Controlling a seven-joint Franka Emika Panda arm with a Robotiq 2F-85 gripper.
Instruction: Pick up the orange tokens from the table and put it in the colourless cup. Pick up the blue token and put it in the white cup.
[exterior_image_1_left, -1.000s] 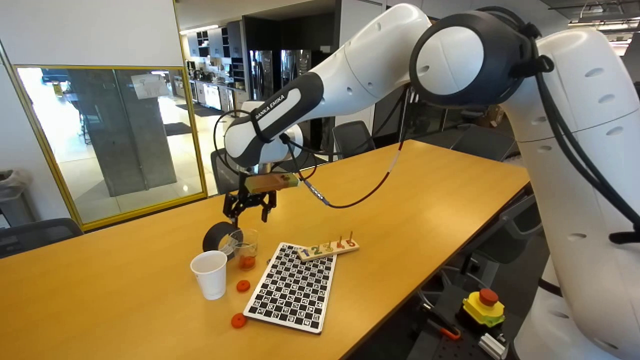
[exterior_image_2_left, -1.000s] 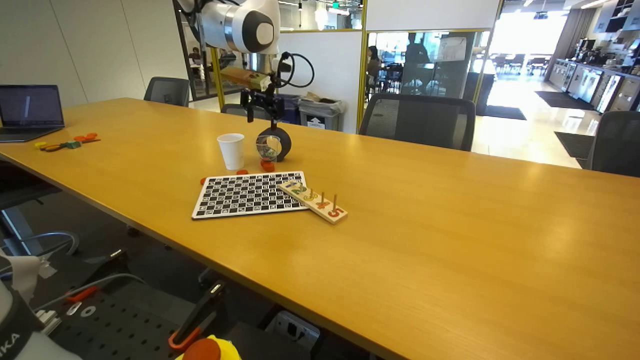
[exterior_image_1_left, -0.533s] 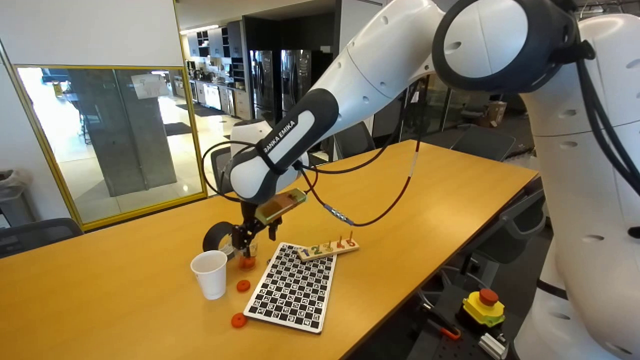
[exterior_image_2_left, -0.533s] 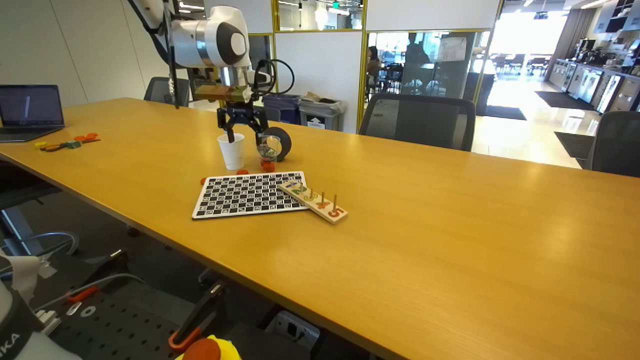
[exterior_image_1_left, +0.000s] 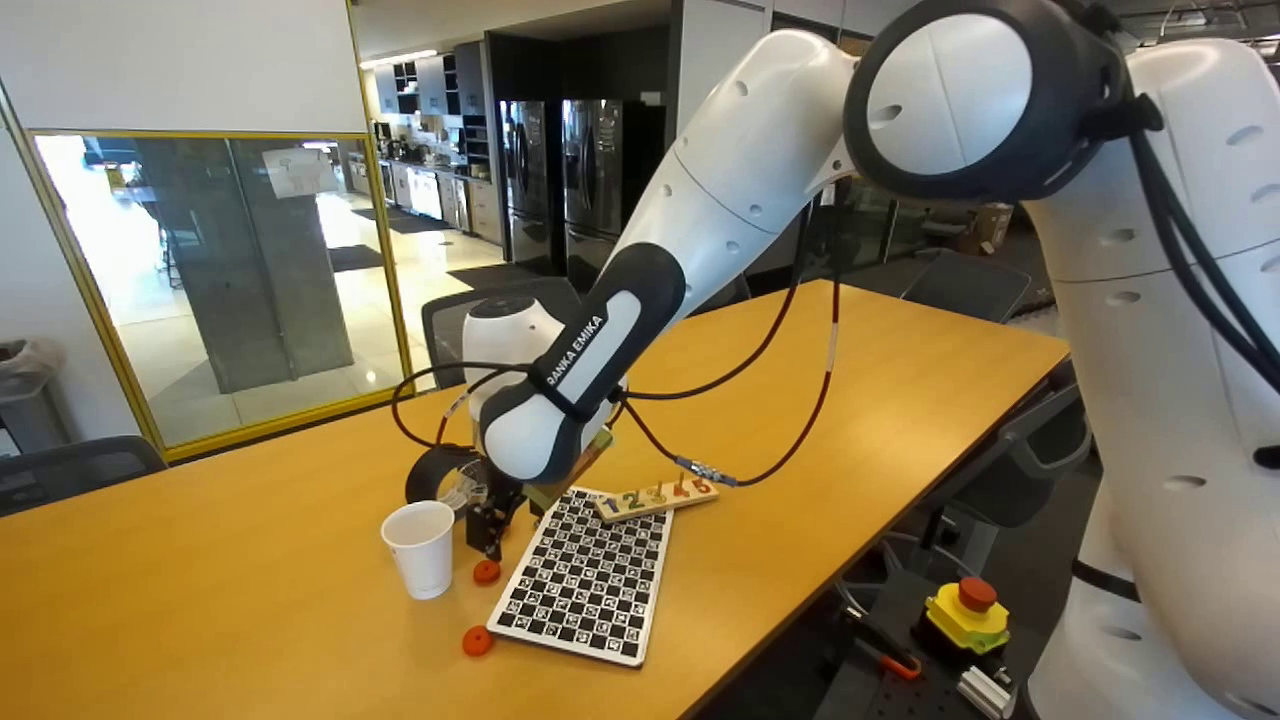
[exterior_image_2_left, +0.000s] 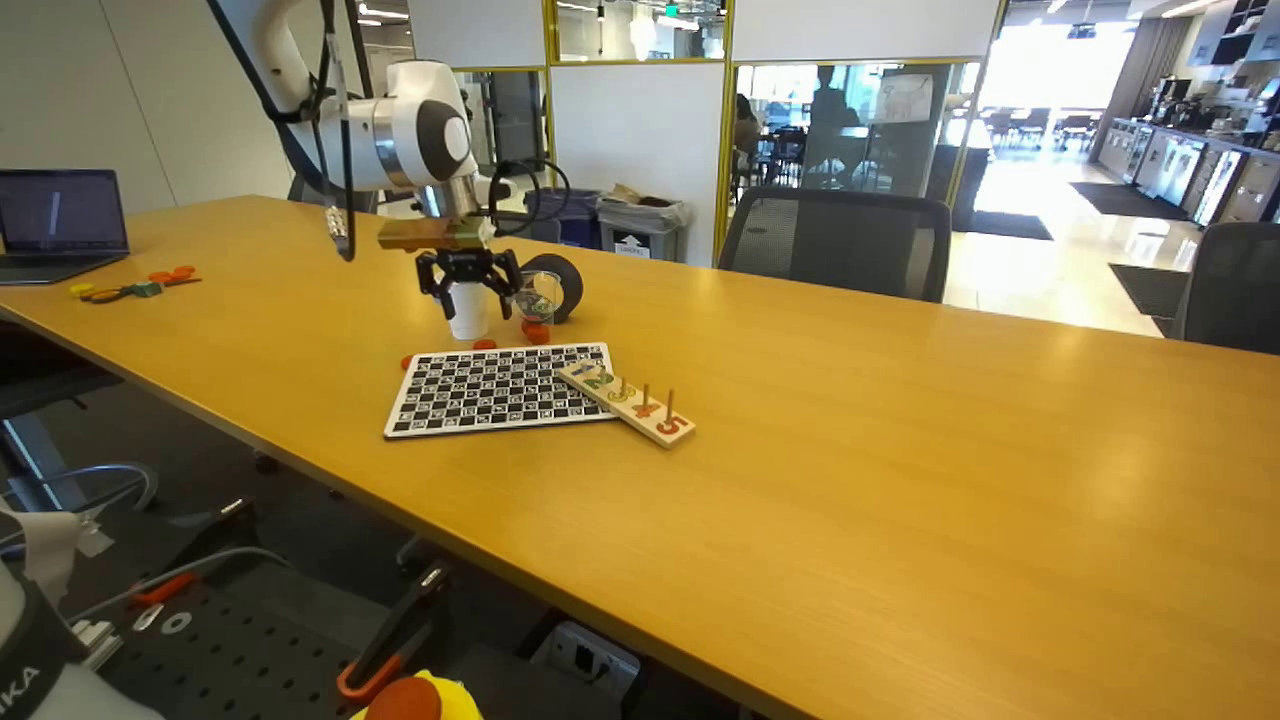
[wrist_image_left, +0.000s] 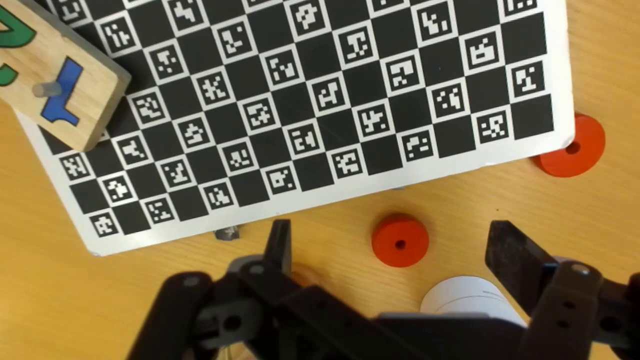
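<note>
Orange token (wrist_image_left: 400, 241) lies below, between the parted jaws.

White arm (exterior_image_1_left: 740, 150) in a high bend, black hand (exterior_image_2_left: 477, 310) downward, fingers (wrist_image_left: 515, 262) wide apart.

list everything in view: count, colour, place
table: one, yellowish, centre
board: one, black and white, on the table
number strip: one, pale wood, partly over the board
ring: one, black, on the table
colourless cup: one, clear, beside the ring
white cup: one, white, upright on the table
tokens: two loose, orange, by the board; more at the colourless cup, count unclear
scrap: one, dark, at the board's edge
laptop: one, dark, on the table
small items: several, mixed colours, near the laptop
chairs: several, dark, around the table
bins: at least two, blue and grey, behind
fridges: seemingly two, black, background
stop button: one, red on yellow, off the table
arm: one, white and black, over the table
gripper: one, black, open, near one token
</note>
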